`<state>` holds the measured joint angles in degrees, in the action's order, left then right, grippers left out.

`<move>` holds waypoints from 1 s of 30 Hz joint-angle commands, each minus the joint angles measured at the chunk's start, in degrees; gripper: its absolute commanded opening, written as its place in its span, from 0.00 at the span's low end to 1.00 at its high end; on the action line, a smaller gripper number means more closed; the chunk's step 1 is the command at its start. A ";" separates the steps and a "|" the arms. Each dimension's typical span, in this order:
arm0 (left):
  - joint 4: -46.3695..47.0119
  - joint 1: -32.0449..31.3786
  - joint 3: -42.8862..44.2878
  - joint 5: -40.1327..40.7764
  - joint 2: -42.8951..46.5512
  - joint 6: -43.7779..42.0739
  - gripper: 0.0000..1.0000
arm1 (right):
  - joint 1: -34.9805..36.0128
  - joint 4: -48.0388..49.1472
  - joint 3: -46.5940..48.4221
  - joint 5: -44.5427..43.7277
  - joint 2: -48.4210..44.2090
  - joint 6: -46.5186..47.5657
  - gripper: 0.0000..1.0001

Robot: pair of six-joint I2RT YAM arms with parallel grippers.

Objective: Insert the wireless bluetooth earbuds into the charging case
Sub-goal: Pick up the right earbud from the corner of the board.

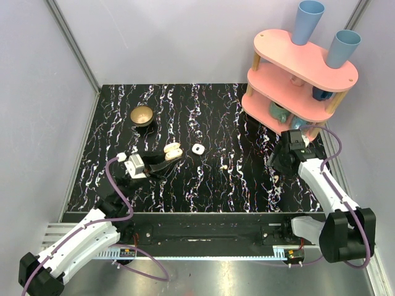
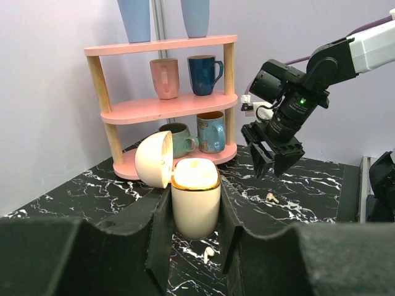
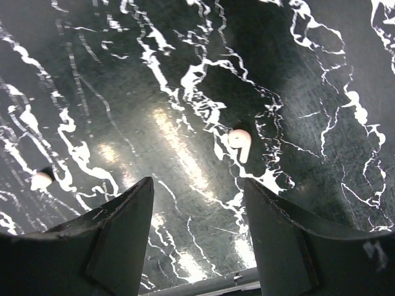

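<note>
The left gripper [image 2: 195,231] sits low in the middle of its wrist view, w/ both jaws squeezed onto the round cream plastic charging case [image 2: 195,200]. The case stands up straight & its lid [image 2: 154,159] is flipped open to the left. So the top faces up, ready for a bud to drop in. I think the left arm holds it so it can't slide or tip. The top glows too bright to tell if a bud is inside.

The right gripper [image 3: 196,185] hangs over the black marbled tabletop [image 3: 185,80] w/ jaws open & nothing in them. In its wrist view, 1 tiny glossy whitish plastic earbud [image 3: 239,143] lies flat, right of centre, just past the right finger's tip. It touches neither finger. A 2nd earbud [image 3: 41,180] lies at the left edge, well apart.

In the top view the right gripper is at the right side, near the pink wooden shelf [image 1: 296,74]. The cream case is left of centre, well apart from it. A small white square case [image 1: 198,148] sits just beside the cream one.

The step looks like picking up the near bud. The gripper likely needs to slide a bit to the right, then go down & pinch. The bud is tiny & shiny, so it may slip or pop out.
</note>
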<state>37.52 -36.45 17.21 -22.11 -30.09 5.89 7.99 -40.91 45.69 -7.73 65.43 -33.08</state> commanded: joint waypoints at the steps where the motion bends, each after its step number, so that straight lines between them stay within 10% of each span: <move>1: 1.51 -0.12 1.60 1.54 0.55 -1.49 0.00 | -1.83 3.46 -2.36 0.43 0.84 -1.54 0.66; 12: 0.54 -0.12 0.89 2.60 1.43 -2.37 0.00 | -2.10 4.78 -0.96 -3.61 6.55 -0.76 0.54; 30: -1.75 -0.03 0.72 3.65 3.19 -4.57 0.00 | -3.33 6.72 -3.15 -4.83 8.85 -3.75 0.63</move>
<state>35.09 -36.42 17.21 -20.32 -28.03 3.03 5.06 -36.03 42.94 -10.96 76.47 -35.20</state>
